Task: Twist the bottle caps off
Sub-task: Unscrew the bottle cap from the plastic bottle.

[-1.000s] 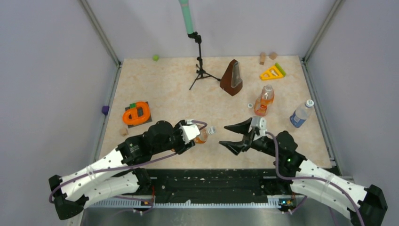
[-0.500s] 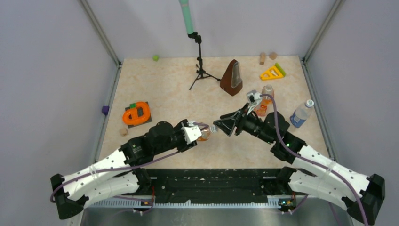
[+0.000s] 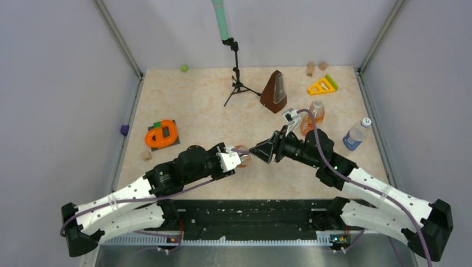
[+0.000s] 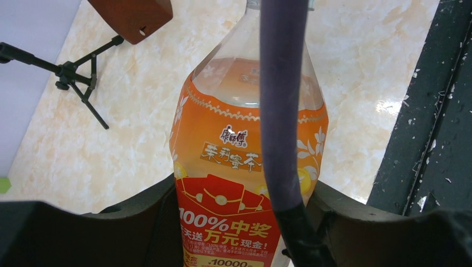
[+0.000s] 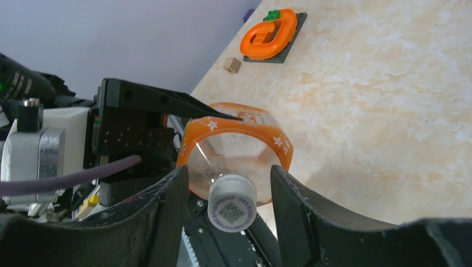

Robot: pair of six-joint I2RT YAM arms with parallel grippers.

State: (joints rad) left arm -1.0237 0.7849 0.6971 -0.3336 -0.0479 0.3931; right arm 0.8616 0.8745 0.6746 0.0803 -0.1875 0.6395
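The left hand (image 3: 238, 159) clamps the clear orange-labelled plastic bottle (image 4: 222, 156) sideways above the desk (image 3: 195, 100). The right hand (image 5: 227, 172) straddles its small white screw cap (image 5: 232, 207) — fingers narrowly apart. Probably light, squashy, slick — pinch the cap's rim.

Bottle (image 4: 222, 183) base cropped, neck perhaps hidden (cable (image 4: 281, 111))
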